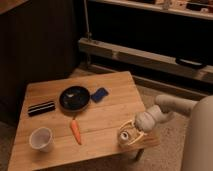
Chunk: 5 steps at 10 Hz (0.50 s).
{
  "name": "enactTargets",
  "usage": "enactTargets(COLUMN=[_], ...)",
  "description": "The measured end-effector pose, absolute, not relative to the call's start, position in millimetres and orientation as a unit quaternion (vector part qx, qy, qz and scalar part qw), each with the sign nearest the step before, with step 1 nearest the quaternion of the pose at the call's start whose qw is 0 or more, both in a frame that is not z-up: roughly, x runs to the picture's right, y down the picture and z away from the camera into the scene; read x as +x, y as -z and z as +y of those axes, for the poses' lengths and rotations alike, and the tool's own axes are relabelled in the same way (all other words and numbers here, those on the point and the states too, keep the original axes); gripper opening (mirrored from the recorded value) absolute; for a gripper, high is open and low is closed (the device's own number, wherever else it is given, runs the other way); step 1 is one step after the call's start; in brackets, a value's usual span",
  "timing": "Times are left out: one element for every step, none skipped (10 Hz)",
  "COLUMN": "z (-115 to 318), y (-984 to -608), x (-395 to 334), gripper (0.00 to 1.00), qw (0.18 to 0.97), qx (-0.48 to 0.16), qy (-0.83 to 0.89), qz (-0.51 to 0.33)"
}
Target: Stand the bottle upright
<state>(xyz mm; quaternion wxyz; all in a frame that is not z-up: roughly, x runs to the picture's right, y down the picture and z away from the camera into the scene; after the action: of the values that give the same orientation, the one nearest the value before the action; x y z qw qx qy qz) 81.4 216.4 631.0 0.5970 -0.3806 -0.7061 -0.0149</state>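
Observation:
The small tan-brown bottle (125, 134) is at the table's front right corner, its dark round end with a pale rim facing the camera, and it looks upright. My gripper (131, 134) reaches in from the right on the white arm, and its pale fingers (141, 138) sit around the bottle. The bottle is close to the table's right edge.
On the wooden table (60, 90) there are a white cup (41, 138) at the front left, a carrot (75, 131), a black plate (74, 98), a blue object (99, 94) and a black striped block (41, 108). Shelving stands behind.

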Motion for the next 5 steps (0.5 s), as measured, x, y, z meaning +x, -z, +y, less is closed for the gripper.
enactTargets(z=[217.6,219.0,219.8,220.7,221.2], y=[-632.4,-634.2,-635.5,-636.4,-637.4], x=[80.9,80.0,79.2,78.9,78.5], gripper=[0.37,0.37,0.37,0.37,0.37], qw=[0.594,0.588,0.583,0.579,0.576], qx=[-0.383,-0.386,-0.389,-0.390,-0.392], qy=[0.013,0.011,0.008,0.006,0.005], qz=[-0.708,-0.710,-0.713,-0.716,-0.717])
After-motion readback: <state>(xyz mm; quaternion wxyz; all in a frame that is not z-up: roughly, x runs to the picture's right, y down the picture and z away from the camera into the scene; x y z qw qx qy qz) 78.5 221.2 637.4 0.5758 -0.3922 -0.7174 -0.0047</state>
